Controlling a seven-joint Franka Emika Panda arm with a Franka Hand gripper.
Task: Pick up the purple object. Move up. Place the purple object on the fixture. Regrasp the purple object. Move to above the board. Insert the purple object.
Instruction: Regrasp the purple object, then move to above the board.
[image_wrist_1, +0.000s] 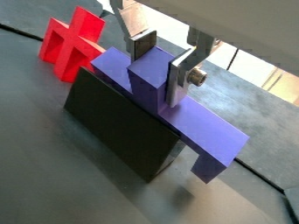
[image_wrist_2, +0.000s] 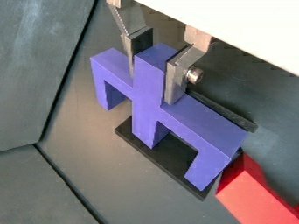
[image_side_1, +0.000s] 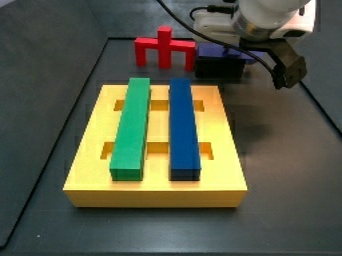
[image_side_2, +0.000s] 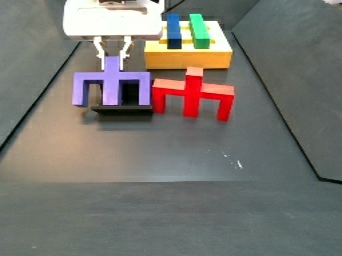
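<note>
Purple object (image_side_2: 112, 88) upright on fixture (image_side_2: 123, 110), prongs down, gripper (image_side_2: 111, 50) prob. gripping stub.

A dark grey matte surface (image_side_2: 160, 200) fills both side views, faintly scuffed and carrying soft, short shadows under even overhead light. Dark panels (image_side_2: 27, 70) slope up along its sides, meeting it at thin seams. Beyond the edge in a wrist view lies a pale, bright strip (image_wrist_1: 251, 66). The tool (image_side_2: 111, 62) sits at the surface's far end, closed on the purple piece (image_side_2: 114, 90).
</note>
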